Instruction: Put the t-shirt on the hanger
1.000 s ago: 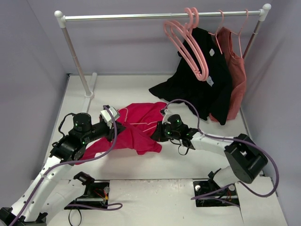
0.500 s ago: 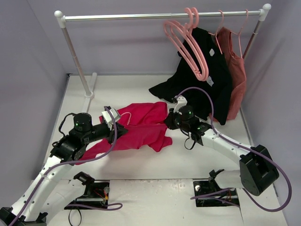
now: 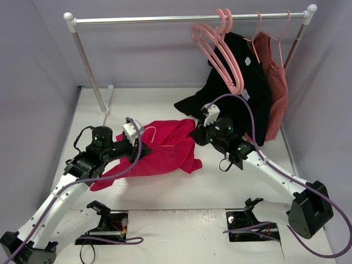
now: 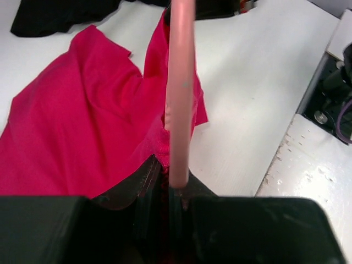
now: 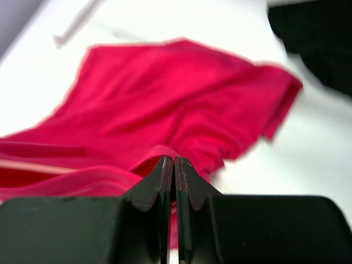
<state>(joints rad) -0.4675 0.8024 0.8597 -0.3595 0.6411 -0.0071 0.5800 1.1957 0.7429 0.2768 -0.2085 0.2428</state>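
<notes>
While the left end effector point(image 4: 175, 186) clamps the hanger point(image 4: 181, 82), the right end effector point(image 5: 175, 163) pinches the crumpled crimson t-shirt point(image 5: 165, 104).

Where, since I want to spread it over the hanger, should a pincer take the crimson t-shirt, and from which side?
Probably grip the raised folded rim of the t-shirt at its right end, where the right pincer is shut on it. Come low from the right: that edge stands up as a ridge, while the rest lies mostly flat. The left pincer holds the hanger.
</notes>
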